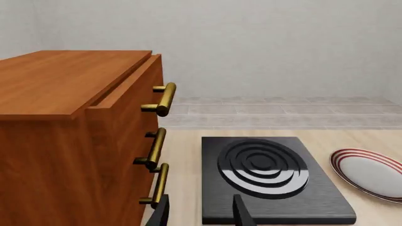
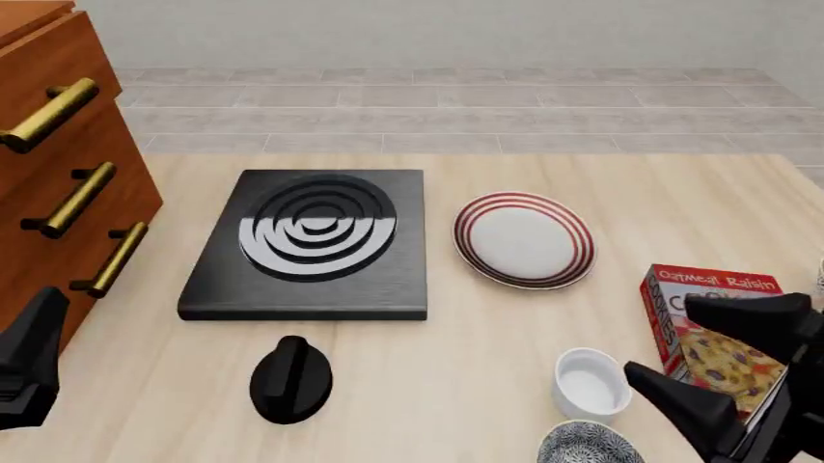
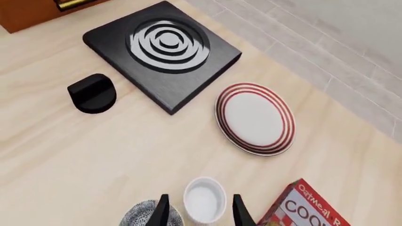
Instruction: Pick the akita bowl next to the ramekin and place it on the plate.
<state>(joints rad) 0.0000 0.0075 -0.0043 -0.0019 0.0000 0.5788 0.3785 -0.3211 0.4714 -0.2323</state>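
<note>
The speckled akita bowl (image 2: 590,446) sits at the table's front edge, just in front of the white ramekin (image 2: 591,382). In the right wrist view the akita bowl (image 3: 148,215) is partly cut off beside the ramekin (image 3: 205,200). The red-ringed plate (image 2: 524,238) lies further back, empty; the plate (image 1: 370,172) also shows in the left wrist view. My right gripper (image 2: 659,338) hovers open to the right of the ramekin, holding nothing. My left gripper (image 1: 201,200) is open and empty at the front left, near the cabinet.
A black stove plate (image 2: 313,241) lies left of the plate, with a black knob (image 2: 291,379) in front of it. A wooden drawer cabinet (image 2: 58,174) with brass handles stands at the left. A cookie box (image 2: 715,333) lies under my right gripper.
</note>
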